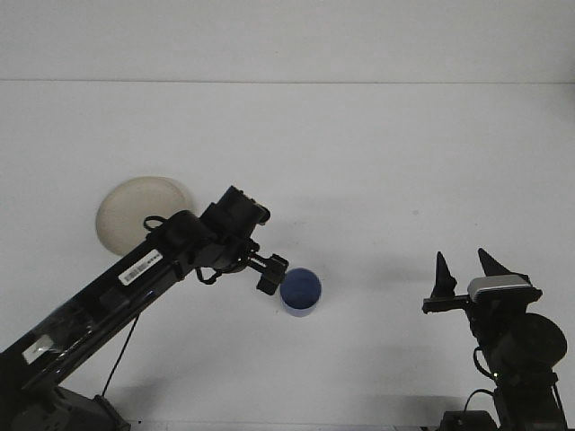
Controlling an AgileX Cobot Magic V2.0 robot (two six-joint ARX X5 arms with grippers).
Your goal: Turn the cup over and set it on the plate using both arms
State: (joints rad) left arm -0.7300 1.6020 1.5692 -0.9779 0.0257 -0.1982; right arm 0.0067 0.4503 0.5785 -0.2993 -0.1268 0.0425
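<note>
Cup: we see the small round blue cup standing upright on the white table, near the front centre, its open mouth facing up

Plate: the round cream plastic plate lies flat on the table, left of the cup and farther back, well apart from it; we note the left arm crosses over its near right edge

Left arm: the black arm reaches diagonally from the lower left corner towards the cup, a white label strip on its forearm

Left gripper: the black left gripper sits just beside the cup's left rim; from this angle we cannot tell whether its fingers are open or closed, nor whether they touch the cup

Right gripper: the black right gripper rests at the lower right, well apart from the cup; we see its two pointed fingers spread apart, pointing up and gripping nothing

Table: plain white surface, a white wall behind it
</note>
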